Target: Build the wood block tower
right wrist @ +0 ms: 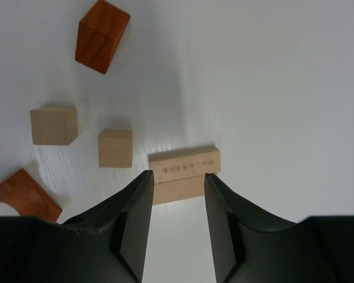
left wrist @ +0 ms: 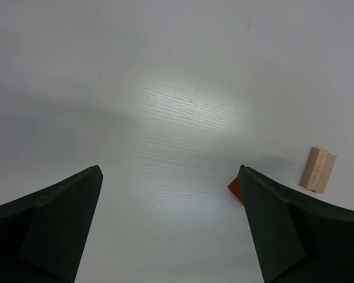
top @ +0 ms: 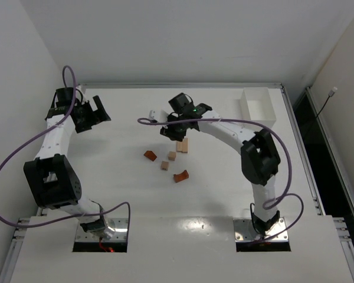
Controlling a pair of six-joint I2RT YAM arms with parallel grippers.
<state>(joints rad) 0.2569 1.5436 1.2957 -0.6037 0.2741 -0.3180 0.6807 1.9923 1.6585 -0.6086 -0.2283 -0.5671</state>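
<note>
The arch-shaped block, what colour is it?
The arch-shaped block is reddish-orange, seen best in the top external view.

You'll find a white box (top: 258, 106) at the far right corner of the table (top: 118, 194). Pale walls (top: 183, 41) stand behind and to the left.

Matt wood blocks (right wrist: 115, 148), smooth table (right wrist: 283, 88)

The left arm (top: 52, 144) stands folded at the left side, its elbow near and the left tool (top: 93, 113) held at the far left with fingers (left wrist: 53, 224) spread wide. The right arm (top: 227, 131) stretches from its raised elbow toward the middle, the right tool (top: 178, 134) pointing down, jaws partly parted.
</note>
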